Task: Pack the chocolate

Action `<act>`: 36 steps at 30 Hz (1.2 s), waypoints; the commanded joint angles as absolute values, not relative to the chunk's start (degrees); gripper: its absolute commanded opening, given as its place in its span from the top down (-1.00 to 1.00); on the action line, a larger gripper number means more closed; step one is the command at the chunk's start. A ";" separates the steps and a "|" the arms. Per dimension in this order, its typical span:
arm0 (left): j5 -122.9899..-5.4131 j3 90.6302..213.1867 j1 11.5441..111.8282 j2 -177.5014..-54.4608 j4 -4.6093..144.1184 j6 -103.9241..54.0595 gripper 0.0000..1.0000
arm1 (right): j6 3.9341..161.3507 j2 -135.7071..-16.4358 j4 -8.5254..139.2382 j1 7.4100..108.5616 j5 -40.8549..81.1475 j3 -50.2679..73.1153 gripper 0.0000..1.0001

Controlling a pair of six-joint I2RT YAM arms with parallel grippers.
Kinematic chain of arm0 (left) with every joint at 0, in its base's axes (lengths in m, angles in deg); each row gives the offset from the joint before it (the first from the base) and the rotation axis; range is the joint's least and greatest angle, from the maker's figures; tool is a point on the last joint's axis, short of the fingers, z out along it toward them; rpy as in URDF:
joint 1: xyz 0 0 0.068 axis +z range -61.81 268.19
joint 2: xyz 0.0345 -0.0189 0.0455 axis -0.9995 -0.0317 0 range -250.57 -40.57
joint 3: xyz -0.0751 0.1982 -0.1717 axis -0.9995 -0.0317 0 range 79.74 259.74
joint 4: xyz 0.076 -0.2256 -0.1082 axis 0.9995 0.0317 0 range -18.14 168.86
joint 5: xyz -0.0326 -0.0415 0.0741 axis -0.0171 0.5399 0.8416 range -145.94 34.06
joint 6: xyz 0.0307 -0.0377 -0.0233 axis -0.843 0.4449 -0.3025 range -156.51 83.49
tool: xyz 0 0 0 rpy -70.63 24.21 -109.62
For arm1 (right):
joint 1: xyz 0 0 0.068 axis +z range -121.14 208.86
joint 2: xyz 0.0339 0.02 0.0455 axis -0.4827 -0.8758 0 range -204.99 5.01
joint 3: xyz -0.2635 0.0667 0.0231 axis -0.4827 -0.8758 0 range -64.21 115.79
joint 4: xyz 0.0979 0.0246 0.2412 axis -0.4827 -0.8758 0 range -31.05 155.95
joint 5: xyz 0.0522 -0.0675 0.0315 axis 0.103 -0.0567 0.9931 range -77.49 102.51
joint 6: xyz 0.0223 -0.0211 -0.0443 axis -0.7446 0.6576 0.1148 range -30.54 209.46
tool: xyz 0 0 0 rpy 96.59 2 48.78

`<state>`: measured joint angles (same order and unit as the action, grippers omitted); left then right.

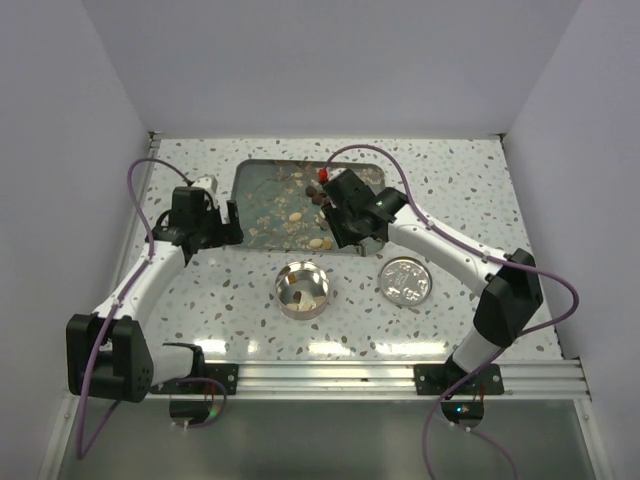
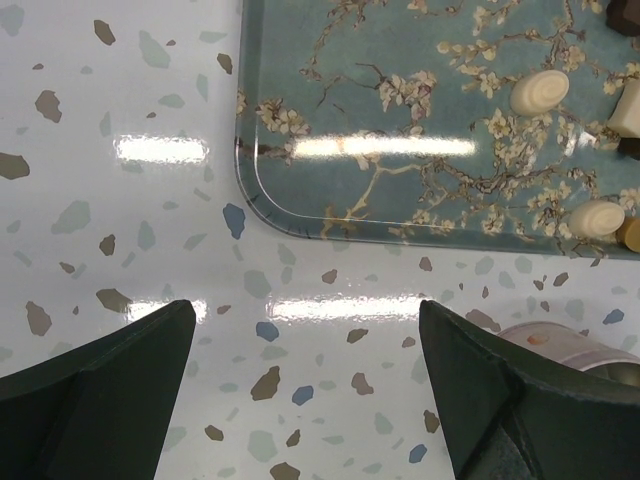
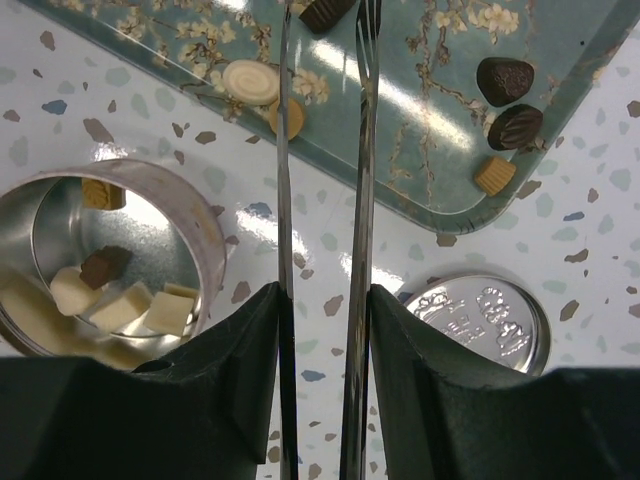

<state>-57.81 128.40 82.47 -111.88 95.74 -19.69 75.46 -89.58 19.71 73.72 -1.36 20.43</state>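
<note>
Two tweezer blades [image 3: 361, 150], right-wrist view only, clamped between right fingers [image 3: 200, 380] near chocolate [image 3: 322, 12]; left fingers [image 2: 90, 390] wide apart.

I'm losing the tips of the tweezers past the top edge, not seeing whether they're pinching the dark chocolate [image 3: 325, 10]; a left finger [image 2: 500, 400] is half hiding the tin [image 2: 560, 345].

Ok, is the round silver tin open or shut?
Open: the round silver tin shows chocolate pieces inside, and its embossed silver lid lies apart on the table.
</note>
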 commanded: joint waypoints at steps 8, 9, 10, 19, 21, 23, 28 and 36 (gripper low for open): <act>-57.87 130.89 83.44 -113.00 92.95 -21.22 -1.00 | 74.25 -93.51 23.42 73.42 -0.94 24.12 0.17; -57.87 130.80 83.53 -112.91 92.95 -21.22 -1.00 | 74.16 -93.69 22.98 73.33 -1.12 24.38 0.17; -57.87 130.72 83.53 -112.91 93.04 -21.22 -1.00 | 74.25 -94.13 22.89 73.33 -1.81 24.47 0.17; -57.87 130.19 83.79 -112.73 93.21 -21.39 -1.00 | 73.55 -94.83 22.18 73.24 -2.52 24.12 0.18; -57.96 130.28 83.79 -112.73 93.30 -21.48 -1.00 | 73.20 -94.40 22.01 73.24 -2.70 24.03 0.18; -57.87 130.10 83.88 -112.65 93.22 -21.48 -1.00 | 73.28 -93.70 22.36 73.24 -3.14 23.59 0.18; -58.14 129.93 84.05 -112.56 93.13 -21.57 -1.00 | 73.55 -94.39 22.71 73.16 -2.44 22.89 0.19; -58.23 129.92 84.23 -112.56 93.22 -21.75 -1.00 | 73.72 -94.75 21.66 73.24 -2.96 23.41 0.38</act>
<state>-57.85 128.40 83.69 -112.93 95.28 -20.41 74.06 -94.82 21.37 73.41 -1.60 21.92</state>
